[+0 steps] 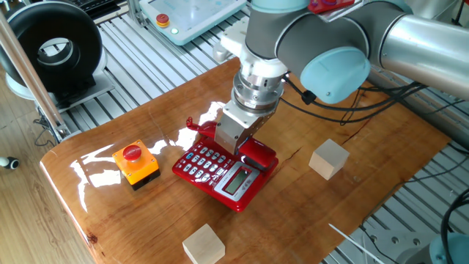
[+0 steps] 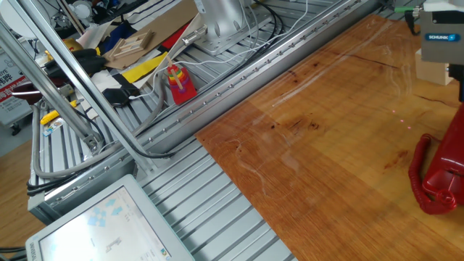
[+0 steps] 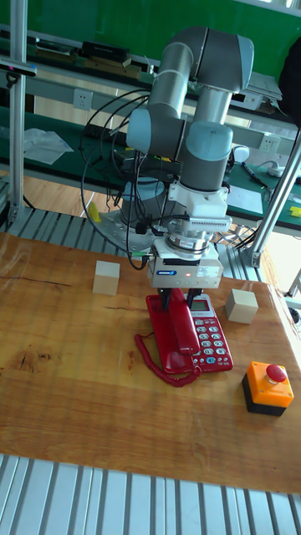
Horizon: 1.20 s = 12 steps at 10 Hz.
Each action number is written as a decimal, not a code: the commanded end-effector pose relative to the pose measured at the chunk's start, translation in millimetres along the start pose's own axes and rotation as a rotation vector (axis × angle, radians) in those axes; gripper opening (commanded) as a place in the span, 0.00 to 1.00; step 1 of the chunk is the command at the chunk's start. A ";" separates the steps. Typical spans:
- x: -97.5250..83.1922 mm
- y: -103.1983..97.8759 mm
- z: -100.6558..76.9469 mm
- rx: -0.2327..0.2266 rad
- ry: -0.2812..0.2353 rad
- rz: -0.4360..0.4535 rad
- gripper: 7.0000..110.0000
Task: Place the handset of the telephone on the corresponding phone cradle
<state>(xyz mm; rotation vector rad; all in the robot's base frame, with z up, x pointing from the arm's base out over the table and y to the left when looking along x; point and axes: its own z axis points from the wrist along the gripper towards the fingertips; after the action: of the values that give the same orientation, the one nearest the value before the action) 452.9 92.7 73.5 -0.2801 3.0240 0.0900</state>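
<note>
Askew over the phone cradle [image 3: 161, 322] of the telephone [image 3: 209, 334]: handset [image 3: 177, 334], judged not seated. Tool [image 3: 178, 299] directly above it; finger state cannot be told. Release unconfirmed.

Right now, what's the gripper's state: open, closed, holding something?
Gripper: directly over the handset on the telephone; whether it grips cannot be told.

Glossy red plastic telephone [image 3: 194, 341] and handset [image 3: 171, 328] on a varnished, shiny wooden table [image 1: 308, 205]. Two pale matt wooden blocks [image 3: 106, 277] nearby. Ribbed, brushed metal rails [image 2: 210, 217] surround the table.
</note>
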 end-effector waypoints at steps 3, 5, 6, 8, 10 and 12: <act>-14.8 -11.1 8.4 -0.002 0.004 0.010 0.15; -4.5 -6.6 8.8 -0.011 0.046 0.005 0.15; -4.1 -5.8 9.9 -0.009 0.049 0.006 0.15; -4.8 -5.6 12.0 -0.007 0.051 0.010 0.15; -2.5 -8.6 13.2 -0.012 0.057 0.011 0.15; -2.8 -9.3 13.4 -0.013 0.056 0.012 0.15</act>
<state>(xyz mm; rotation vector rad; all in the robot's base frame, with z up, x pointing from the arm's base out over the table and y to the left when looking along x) 458.1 84.4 59.9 -0.2814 3.0796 0.0843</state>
